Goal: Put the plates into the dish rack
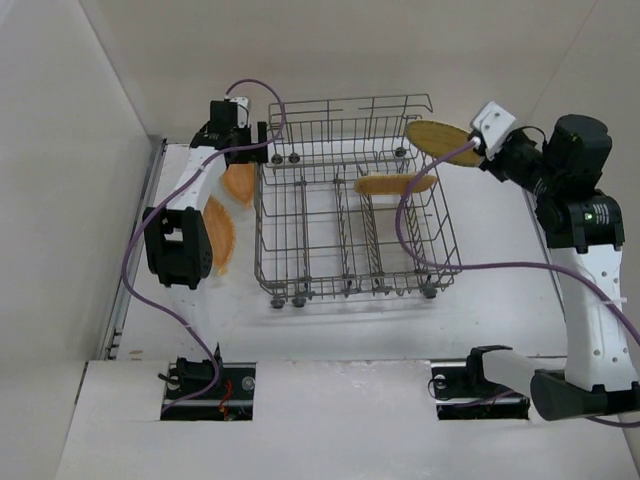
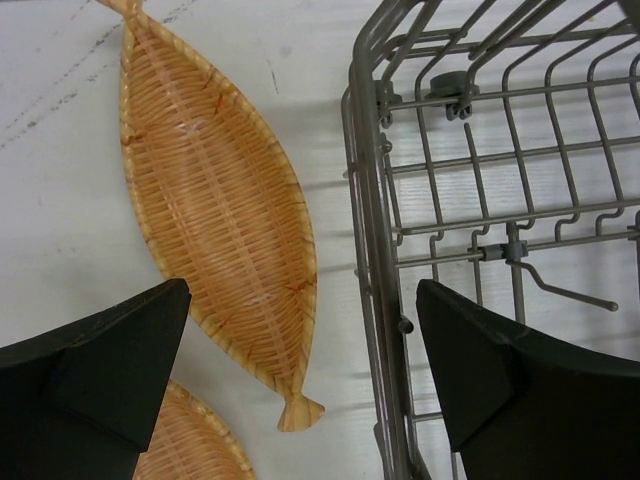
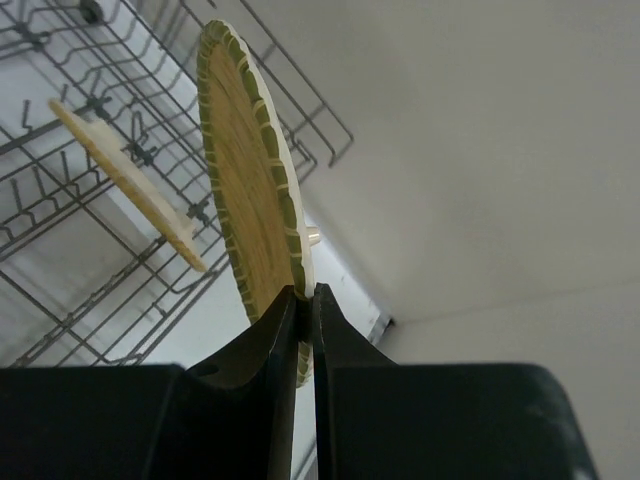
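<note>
I see a white tabletop [image 1: 500, 230] between pale walls [image 1: 330, 50]. My right pincer [image 3: 305, 295] grips a plate [image 3: 245, 190] by its edge over the rack [image 2: 368, 230] corner. My left pincer [image 2: 302, 300] stands open above another plate [image 2: 215, 210].

I list, by dish rack [image 1: 262, 240]: near plate [image 1: 220, 235], far plate [image 1: 238, 183] on worktop [image 1: 500, 220] left; third plate [image 1: 395, 184] inside; fourth plate [image 1: 440, 142] over far-right corner.

The left arm [image 1: 195, 185] and right arm [image 1: 590, 300] are white with black joints and purple cables [image 1: 490, 267]. The left claw [image 2: 300, 335] and right claw [image 3: 305, 300] are black.
</note>
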Robot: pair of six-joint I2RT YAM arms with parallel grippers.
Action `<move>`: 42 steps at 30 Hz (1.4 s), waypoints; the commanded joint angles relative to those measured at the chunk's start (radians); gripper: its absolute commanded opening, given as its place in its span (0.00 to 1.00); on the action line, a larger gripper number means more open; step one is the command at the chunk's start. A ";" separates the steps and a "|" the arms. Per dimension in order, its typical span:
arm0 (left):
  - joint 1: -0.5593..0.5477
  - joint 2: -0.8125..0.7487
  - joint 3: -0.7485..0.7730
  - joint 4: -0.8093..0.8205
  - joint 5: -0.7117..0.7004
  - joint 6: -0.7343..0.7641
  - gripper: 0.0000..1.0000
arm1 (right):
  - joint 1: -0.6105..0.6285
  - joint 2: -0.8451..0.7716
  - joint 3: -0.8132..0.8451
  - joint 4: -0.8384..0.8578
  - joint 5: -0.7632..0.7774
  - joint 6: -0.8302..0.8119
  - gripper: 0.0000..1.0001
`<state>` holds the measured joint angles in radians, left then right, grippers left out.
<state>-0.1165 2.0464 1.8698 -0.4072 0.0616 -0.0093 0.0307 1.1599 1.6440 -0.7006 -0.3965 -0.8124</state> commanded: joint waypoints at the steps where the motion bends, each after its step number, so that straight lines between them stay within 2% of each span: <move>1: 0.005 -0.118 -0.035 0.018 0.006 -0.011 1.00 | 0.080 -0.045 -0.009 0.067 -0.070 -0.181 0.00; 5: 0.008 -0.149 -0.064 0.024 0.000 -0.014 1.00 | 0.145 -0.060 -0.047 0.018 -0.151 -0.298 0.00; 13: 0.019 -0.209 -0.106 0.025 -0.029 -0.017 1.00 | 0.148 -0.026 -0.052 -0.079 -0.272 -0.415 0.00; 23: 0.007 -0.324 -0.093 0.013 -0.026 -0.017 1.00 | 0.076 -0.031 -0.156 -0.169 -0.354 -0.613 0.00; 31: -0.019 -0.387 -0.005 0.018 -0.055 -0.015 1.00 | 0.050 -0.023 -0.219 -0.250 -0.392 -0.758 0.00; 36: -0.016 -0.434 -0.017 0.027 -0.173 -0.024 1.00 | 0.076 0.000 -0.240 -0.237 -0.386 -0.763 0.00; 42: 0.085 -0.502 -0.178 0.074 -0.224 -0.031 1.00 | 0.137 0.018 -0.283 -0.143 -0.369 -0.705 0.00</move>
<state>-0.0933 1.5909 1.7462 -0.3756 -0.1001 -0.0242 0.1471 1.1778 1.3655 -0.9405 -0.7307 -1.5272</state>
